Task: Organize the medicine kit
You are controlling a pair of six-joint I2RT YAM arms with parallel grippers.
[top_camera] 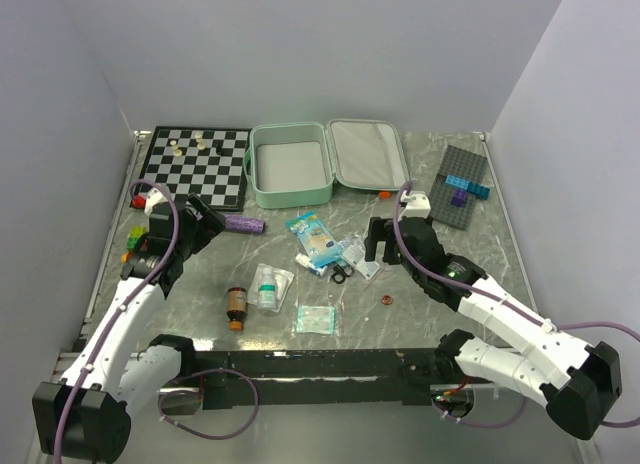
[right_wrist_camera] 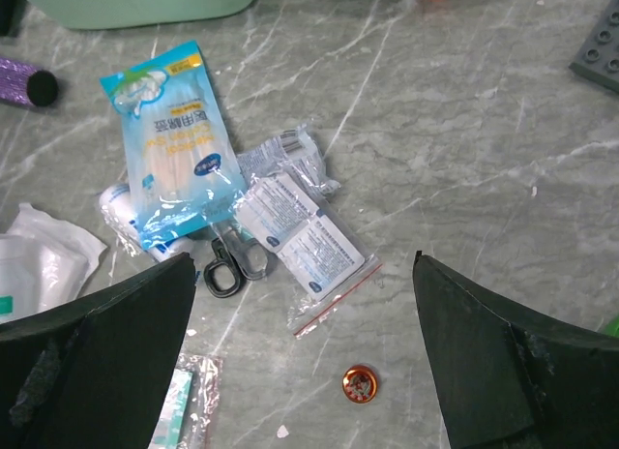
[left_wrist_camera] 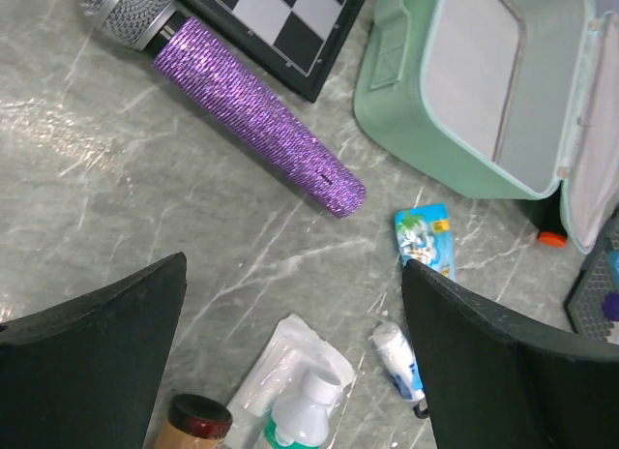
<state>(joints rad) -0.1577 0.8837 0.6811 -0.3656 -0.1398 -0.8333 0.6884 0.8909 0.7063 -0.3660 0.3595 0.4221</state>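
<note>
Reaching into the heap just in front of the medicine kit point(top_camera: 288, 196) looks like the likeliest place for trouble. The kit lies open at the back of the table point(top_camera: 420, 174), its tray bare and its lid folded flat to the right, so nothing is packed yet. The right tool point(right_wrist_camera: 305, 362) hangs over that heap with its fingers spread wide and nothing between them. The left tool point(left_wrist_camera: 290, 357), equally spread and empty, hovers front-left of the kit near a purple glitter microphone point(left_wrist_camera: 256, 115). The supplies overlap, so a closing pinch could well catch two thin packets at once or drag a neighbour along, and flat sachets may slip away on the smooth marble. The microphone is round and could roll if nudged; it also seems not to belong in the kit, so lifting it would likely be a wasted move. The right wrist view settles what the top view leaves as clutter: scissors point(right_wrist_camera: 232, 260) tucked partly under a blue packet point(right_wrist_camera: 174, 139), a zip bag of printed sachets point(right_wrist_camera: 300, 238) beside them, and a small copper disc point(right_wrist_camera: 359, 383) farther from the kit. Only the top view takes in the kit whole, with the chessboard point(top_camera: 195, 164) to its left and a grey brick plate point(top_camera: 462, 184) to its right.
</note>
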